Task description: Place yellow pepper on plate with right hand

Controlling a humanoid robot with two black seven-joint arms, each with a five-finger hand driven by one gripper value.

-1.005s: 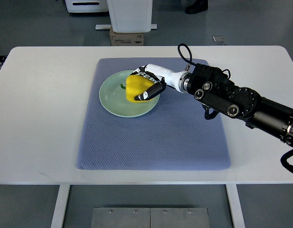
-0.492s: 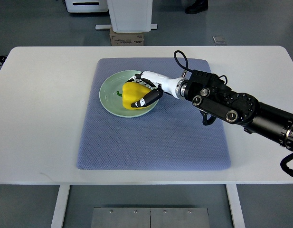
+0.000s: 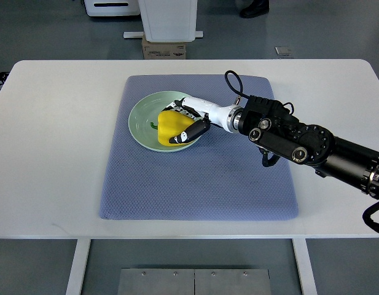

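Grasping one yellow pepper (image 3: 169,123), right hand (image 3: 190,119) fingers (image 3: 188,132) curled, over one plate (image 3: 140,117)

There was one white table (image 3: 54,153). On it lay one blue mat (image 3: 195,184). There was one green plate (image 3: 140,120) in the upper middle of the picture, and one yellow pepper (image 3: 171,125). One robot hand (image 3: 190,123) showed. One brown box (image 3: 164,49) sat at the top.
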